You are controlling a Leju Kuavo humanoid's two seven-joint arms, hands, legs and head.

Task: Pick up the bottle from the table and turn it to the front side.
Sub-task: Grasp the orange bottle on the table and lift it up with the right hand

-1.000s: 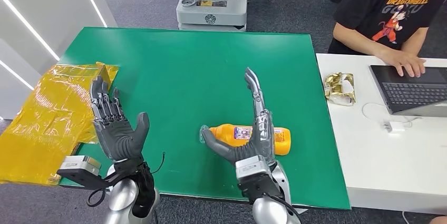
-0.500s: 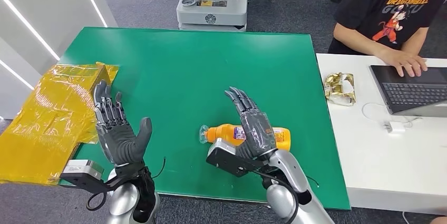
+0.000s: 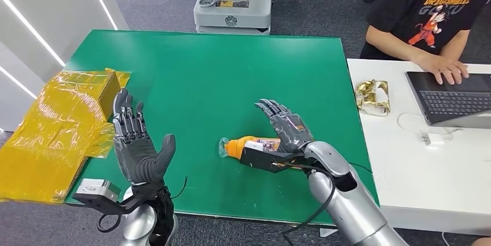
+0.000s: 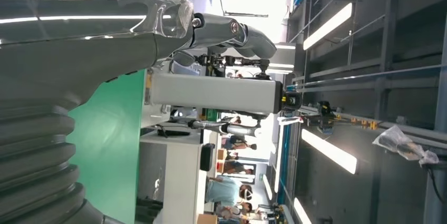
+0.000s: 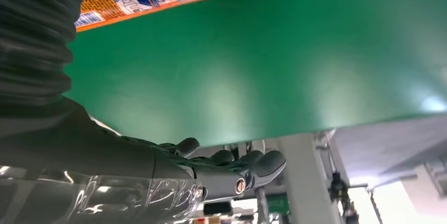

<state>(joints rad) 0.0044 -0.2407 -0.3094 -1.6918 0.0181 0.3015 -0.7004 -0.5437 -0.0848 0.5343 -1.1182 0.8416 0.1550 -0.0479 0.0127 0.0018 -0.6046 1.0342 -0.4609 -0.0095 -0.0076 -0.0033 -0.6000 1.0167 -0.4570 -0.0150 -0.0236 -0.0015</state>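
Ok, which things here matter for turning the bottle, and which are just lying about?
Part of the job:
- orange bottle, lying on its side on the green table
- right robot hand, over the bottle
- left robot hand, raised, holding nothing

Just lying about:
- yellow wrapped box
- gold foil packet
- laptop

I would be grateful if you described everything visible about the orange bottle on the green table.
The orange bottle lies on its side on the green table, its clear cap end toward the robot's left. It looks like plastic filled with orange liquid and carries a printed label with small text and a barcode. The right hand is over its body, hiding the far end; whether the hand touches it is unclear.
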